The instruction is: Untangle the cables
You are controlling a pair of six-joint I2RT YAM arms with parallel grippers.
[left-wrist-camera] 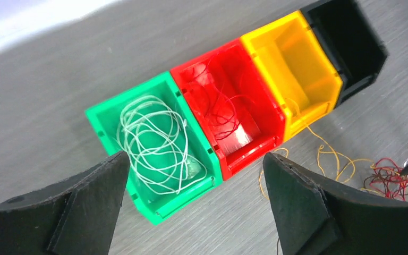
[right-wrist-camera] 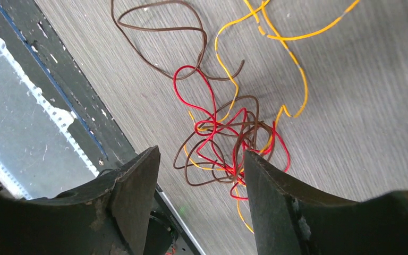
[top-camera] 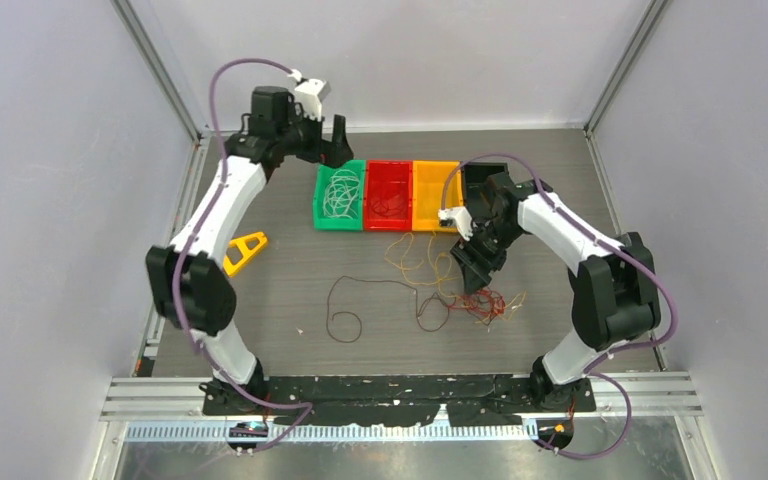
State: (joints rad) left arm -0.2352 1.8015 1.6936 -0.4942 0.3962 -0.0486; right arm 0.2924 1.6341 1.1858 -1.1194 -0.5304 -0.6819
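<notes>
- I am holding my left gripper [left-wrist-camera: 194, 159] wide open, with nothing between its fingers [left-wrist-camera: 93, 186], and it is hovering over a row of bins.
- Straight below and ahead of that hand, the green bin [left-wrist-camera: 98, 119] is holding a loose coil of whitish cables [left-wrist-camera: 156, 141].
- Just to that hand's right, the red bin [left-wrist-camera: 247, 154] is sitting against the green one and holding red cables [left-wrist-camera: 226, 103].
- Farther out on the same side, the yellow bin [left-wrist-camera: 324, 79] and the black bin [left-wrist-camera: 372, 48] are continuing the row, each touching its neighbour.
- I am keeping my right gripper [right-wrist-camera: 201, 154] parted to a moderate gap, gripping nothing and pointing down at the table [right-wrist-camera: 361, 133].
- Under the gap between those fingertips, a tangle of cables [right-wrist-camera: 223, 141] is lying on the table, with red, brown and yellow-orange strands crossing one another. I cannot tell whether my fingers are touching it.
- From the tangle, a brown cable [top-camera: 360, 285] is curling away across the table toward my left arm's side.
- Yellow-orange cables [top-camera: 412, 255] are looping on the table between my right hand and the yellow bin.
- A yellow triangular piece [top-camera: 245, 250] is lying beside my left forearm, well apart from both hands.
</notes>
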